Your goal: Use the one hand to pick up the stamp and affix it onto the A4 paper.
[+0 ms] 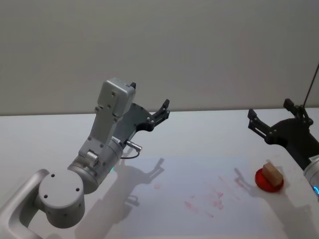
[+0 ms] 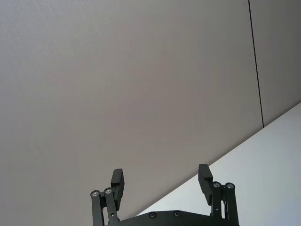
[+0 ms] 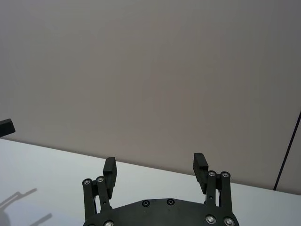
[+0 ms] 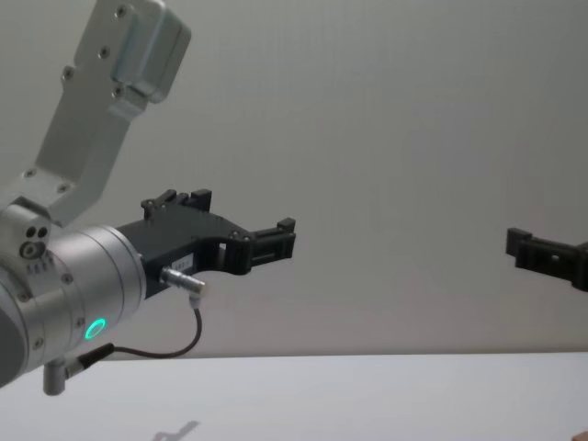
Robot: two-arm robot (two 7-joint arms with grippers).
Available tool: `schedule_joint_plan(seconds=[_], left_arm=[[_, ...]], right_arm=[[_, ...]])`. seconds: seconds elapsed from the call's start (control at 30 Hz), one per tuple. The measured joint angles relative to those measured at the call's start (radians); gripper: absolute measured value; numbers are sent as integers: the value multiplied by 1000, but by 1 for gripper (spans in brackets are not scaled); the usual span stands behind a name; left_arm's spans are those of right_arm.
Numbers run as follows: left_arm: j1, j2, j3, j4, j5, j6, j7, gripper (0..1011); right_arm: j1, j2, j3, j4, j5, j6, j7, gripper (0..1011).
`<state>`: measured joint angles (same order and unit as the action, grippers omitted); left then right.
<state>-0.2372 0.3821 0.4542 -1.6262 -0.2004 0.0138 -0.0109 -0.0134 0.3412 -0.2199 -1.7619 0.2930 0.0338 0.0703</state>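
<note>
The right gripper [image 1: 269, 109] hangs in the air above the right side of the white table [image 1: 50, 134]. Its two black fingers are spread wide and hold nothing. In the right wrist view the right gripper [image 3: 155, 164] shows the same wide gap, facing a plain grey wall [image 3: 150, 70]. In the chest view it [image 4: 537, 253] enters from the right edge, well above the table.

The left gripper [image 1: 162, 110] is raised over the left half of the table, also wide apart and empty. The same shows in the left wrist view [image 2: 161, 175] and the chest view [image 4: 276, 241].

The stamp [image 1: 271, 172], a small wooden block, rests on a red round pad [image 1: 264, 184]. The pad lies near the table's right edge, near the right gripper, which does not touch the stamp.

The A4 paper [image 1: 174, 189] lies flat on the table, centre to right, with the pad just beside its right edge. Faint red stamp marks [image 1: 214, 195] dot the paper.
</note>
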Motion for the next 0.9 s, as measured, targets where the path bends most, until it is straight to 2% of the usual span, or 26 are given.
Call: schedule_joint_plan(seconds=[0.33, 0.5, 0.9], left_arm=[[0, 0, 0, 0, 0, 0, 0, 1001], [0, 0, 0, 0, 0, 0, 0, 1001], [0, 0, 0, 0, 0, 0, 0, 1001]], right_arm=[[-5, 28, 27, 14, 32, 25, 1, 1001], [-22, 54, 48, 16, 58, 55, 10, 1001], [-74, 123, 85, 13, 114, 101, 100, 1001]])
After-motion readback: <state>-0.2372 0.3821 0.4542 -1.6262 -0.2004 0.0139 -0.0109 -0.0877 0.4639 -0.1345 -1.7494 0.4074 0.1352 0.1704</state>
